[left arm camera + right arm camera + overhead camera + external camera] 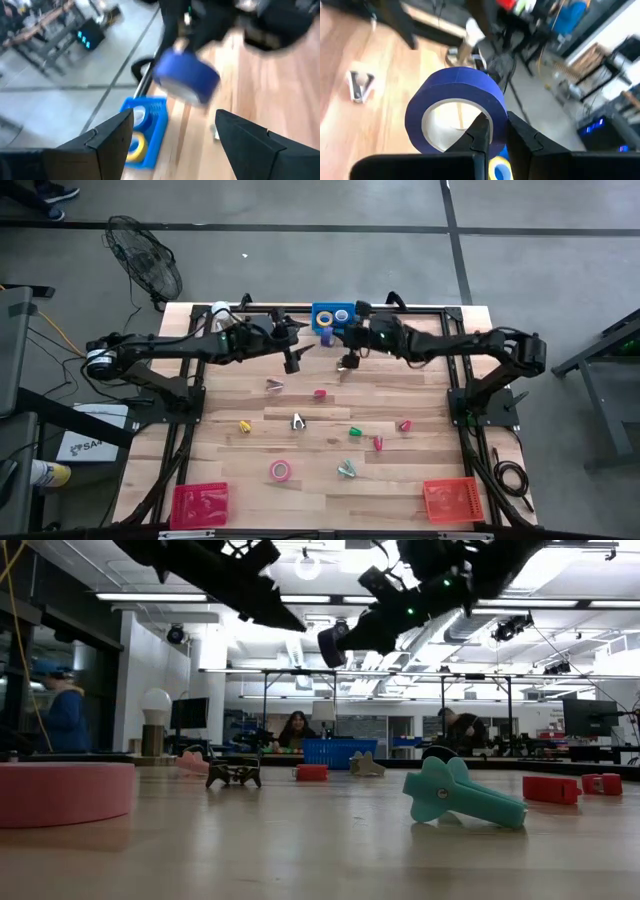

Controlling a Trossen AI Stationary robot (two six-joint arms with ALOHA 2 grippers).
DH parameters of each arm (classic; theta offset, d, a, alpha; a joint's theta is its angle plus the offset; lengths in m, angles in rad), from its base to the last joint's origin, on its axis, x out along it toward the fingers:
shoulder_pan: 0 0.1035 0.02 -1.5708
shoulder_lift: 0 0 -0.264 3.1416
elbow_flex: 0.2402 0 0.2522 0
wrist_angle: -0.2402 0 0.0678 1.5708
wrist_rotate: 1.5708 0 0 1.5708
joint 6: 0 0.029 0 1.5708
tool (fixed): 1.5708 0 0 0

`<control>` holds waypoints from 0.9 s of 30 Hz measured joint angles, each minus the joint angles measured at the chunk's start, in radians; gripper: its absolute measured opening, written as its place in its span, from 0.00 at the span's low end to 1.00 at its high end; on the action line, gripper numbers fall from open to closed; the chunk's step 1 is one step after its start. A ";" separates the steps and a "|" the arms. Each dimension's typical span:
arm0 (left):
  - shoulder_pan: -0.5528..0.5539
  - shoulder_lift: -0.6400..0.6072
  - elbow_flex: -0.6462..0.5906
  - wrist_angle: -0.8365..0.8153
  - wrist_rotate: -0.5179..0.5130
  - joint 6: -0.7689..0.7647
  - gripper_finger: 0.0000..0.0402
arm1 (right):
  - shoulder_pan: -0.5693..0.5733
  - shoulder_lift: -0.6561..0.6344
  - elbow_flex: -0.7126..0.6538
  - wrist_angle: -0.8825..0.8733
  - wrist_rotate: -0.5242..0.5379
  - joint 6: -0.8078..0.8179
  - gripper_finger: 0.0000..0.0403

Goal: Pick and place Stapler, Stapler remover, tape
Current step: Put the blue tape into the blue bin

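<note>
A blue tape roll (455,110) hangs above the table's far edge, beside the blue basket (318,310); my right gripper (495,131) is shut on it. The basket holds a yellow roll (135,146) and a pale-cored roll (140,116). My left gripper (170,132) stands open and holds nothing, a short way off from the held roll (186,77), pointing at it and the basket. A pink tape roll (280,470) lies flat on the near part of the table. A dark stapler remover (297,422) and a teal stapler (462,795) lie mid-table. My right gripper pinches the blue roll's wall (496,119) at one spot on the ring, one finger in the open centre and the other on the outer face. The roll is lifted clear of the table and the basket, standing on edge with its open centre facing back along the fingers.
Small red, yellow and green items are scattered over the middle of the table (400,385). Red baskets stand at the near left (200,502) and near right (452,500) corners. A fan (145,260) stands on the floor beyond the far left corner. People sit in the room behind.
</note>
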 joint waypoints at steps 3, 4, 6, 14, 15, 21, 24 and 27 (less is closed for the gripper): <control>0.000 -0.001 0.000 -0.066 -0.039 -0.002 0.69 | -0.041 0.000 0.090 -0.151 -0.025 0.002 0.07; 0.000 -0.001 0.000 -0.093 -0.048 -0.008 0.69 | -0.056 0.002 0.115 -0.189 -0.031 0.001 0.07; 0.000 -0.001 0.000 -0.136 -0.071 -0.023 0.69 | -0.085 0.008 0.164 -0.259 -0.052 -0.001 0.07; 0.001 -0.001 -0.001 -0.229 -0.083 -0.057 0.69 | -0.172 0.114 0.343 -0.462 -0.141 -0.010 0.07; 0.001 -0.001 -0.001 -0.229 -0.081 -0.057 0.69 | -0.179 0.136 0.370 -0.498 -0.152 -0.021 0.07; 0.001 -0.004 -0.001 -0.286 -0.064 -0.088 0.69 | -0.208 0.267 0.578 -0.706 -0.176 -0.082 0.07; 0.001 -0.016 -0.003 -0.320 -0.062 -0.110 0.69 | -0.225 0.335 0.677 -0.797 -0.176 -0.124 0.07; 0.001 -0.047 -0.052 -0.305 -0.054 -0.132 0.69 | -0.237 0.409 0.772 -0.893 -0.173 -0.167 0.07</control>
